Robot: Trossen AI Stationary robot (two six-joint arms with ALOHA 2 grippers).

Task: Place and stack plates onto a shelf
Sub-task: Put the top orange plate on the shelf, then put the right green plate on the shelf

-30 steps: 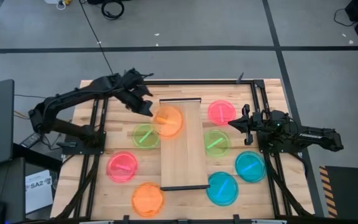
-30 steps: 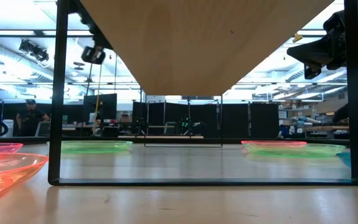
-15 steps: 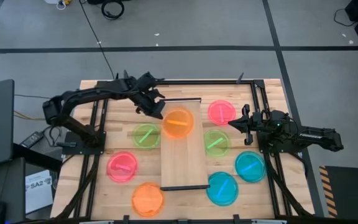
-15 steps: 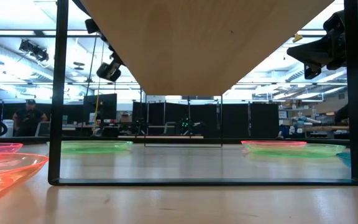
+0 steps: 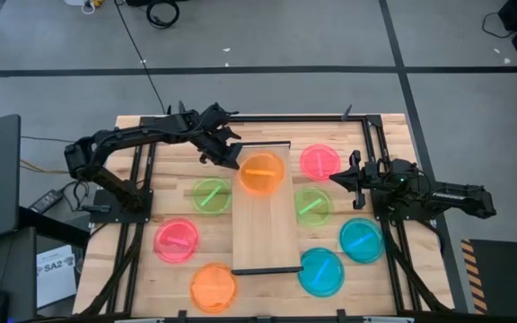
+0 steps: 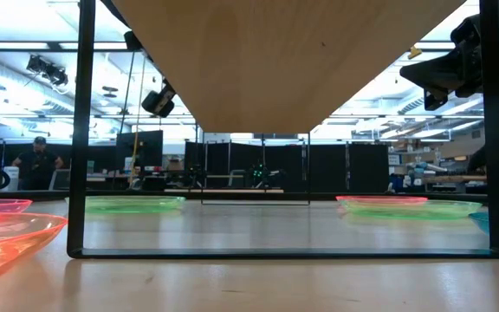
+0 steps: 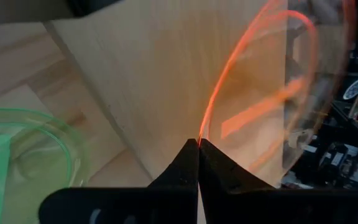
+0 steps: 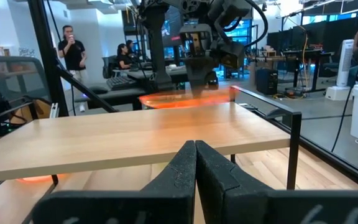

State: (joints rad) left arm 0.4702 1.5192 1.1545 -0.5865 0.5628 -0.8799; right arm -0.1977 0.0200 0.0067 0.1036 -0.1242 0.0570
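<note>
We see the left gripper [image 5: 225, 154] at the far end of the long light-wood shelf [image 5: 264, 224], its two dark fingers pinched tight on the rim of a round see-through orange plastic plate [image 5: 261, 172]. That plate sits over the far end of the shelf, but we cannot tell if it rests flat on the wood or hangs a little above it. So we think the job has only just begun: one plate is at the shelf and not let go yet. Seven plates wait on the plank table [image 5: 164, 278]: on the left side a lime green plate [image 5: 211, 196], a pink plate [image 5: 177, 240] and an orange plate [image 5: 213, 285]; on the right side a pink plate [image 5: 319, 162], a green plate [image 5: 312, 205] and two cyan blue plates [image 5: 321, 271] [image 5: 361, 240]. The right gripper [image 5: 337, 178] waits beside the shelf, pressed together and holding nothing. In the low view the shelf top is hidden, so the held plate does not show there.
</note>
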